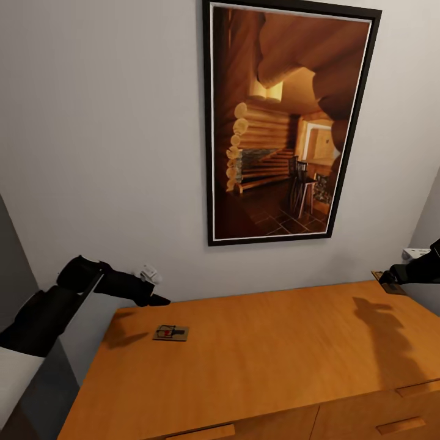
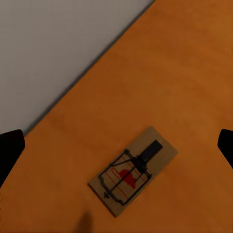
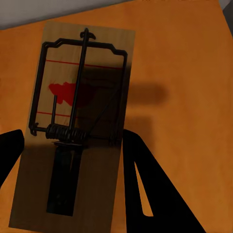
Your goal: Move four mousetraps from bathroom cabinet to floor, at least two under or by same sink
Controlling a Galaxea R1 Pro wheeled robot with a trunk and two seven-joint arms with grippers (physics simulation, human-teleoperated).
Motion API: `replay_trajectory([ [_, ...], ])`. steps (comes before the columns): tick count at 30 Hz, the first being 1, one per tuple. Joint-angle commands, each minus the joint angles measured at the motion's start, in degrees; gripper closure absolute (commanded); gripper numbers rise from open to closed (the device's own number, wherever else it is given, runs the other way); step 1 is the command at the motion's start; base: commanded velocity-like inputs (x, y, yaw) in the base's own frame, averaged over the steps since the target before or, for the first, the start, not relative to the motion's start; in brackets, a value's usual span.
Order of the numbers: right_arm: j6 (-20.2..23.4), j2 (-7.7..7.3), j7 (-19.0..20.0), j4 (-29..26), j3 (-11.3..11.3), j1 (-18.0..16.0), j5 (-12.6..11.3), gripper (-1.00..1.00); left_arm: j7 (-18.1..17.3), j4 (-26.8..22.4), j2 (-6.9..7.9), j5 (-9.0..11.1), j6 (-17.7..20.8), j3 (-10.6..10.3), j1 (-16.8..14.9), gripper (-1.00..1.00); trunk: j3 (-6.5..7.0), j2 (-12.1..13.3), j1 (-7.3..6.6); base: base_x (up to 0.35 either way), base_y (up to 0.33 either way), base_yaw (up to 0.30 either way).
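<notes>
A tan mousetrap (image 1: 170, 333) with dark wire and a red mark lies flat near the left end of the orange-brown cabinet (image 1: 263, 354) top. My left gripper (image 1: 156, 299) hovers just behind it, by the wall. In the left wrist view that mousetrap (image 2: 133, 171) sits below my left gripper (image 2: 116, 143), whose dark fingertips (image 2: 9, 150) stand wide apart at the frame edges. At the cabinet's far right back edge, my right gripper (image 1: 387, 279) holds a second mousetrap (image 1: 391, 286). This mousetrap (image 3: 77, 121) lies lengthwise in my right gripper (image 3: 73, 136), with a finger against each long side.
A large framed log-cabin picture (image 1: 287, 122) hangs on the pale wall behind the cabinet. White parts of my own wrists sit low at both ends. Drawer fronts with bar handles (image 1: 400, 425) run along the cabinet's near edge. A grey panel (image 1: 12, 269) stands at far left.
</notes>
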Motion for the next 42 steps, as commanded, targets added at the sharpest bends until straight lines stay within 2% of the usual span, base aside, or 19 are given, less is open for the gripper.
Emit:
replay_trajectory([
  [1, 0.3, 0.03, 0.3, -0.1, -0.3, 0.0, 0.5, 1.00, -0.6, 0.0, -0.18, -1.0, 0.3, 0.0, -0.1, -1.00, -0.08, 0.0, 0.00, 0.000, 0.000, 0.000],
  [10, 0.4, 0.03, 0.3, -0.1, -0.3, 0.0, 0.4, 1.00, -1.1, 0.0, -0.43, -1.6, 0.3, 0.0, -0.1, -1.00, -0.08, 0.0, 0.00, 0.000, 0.000, -0.011],
  [23, 0.4, 0.02, -0.2, -0.1, -0.4, 0.0, 0.2, 1.00, -1.3, 0.0, -0.29, -1.4, 0.2, 0.0, -0.1, -1.00, -0.08, 0.0, 0.00, 0.000, 0.000, -0.162],
  [42, 0.4, 0.02, -0.4, 0.0, -0.4, 0.0, 0.3, 1.00, -1.3, 0.3, -0.20, -1.4, 0.5, -0.2, -0.1, -1.00, -0.08, 0.0, 0.00, 0.000, 0.000, -0.012],
])
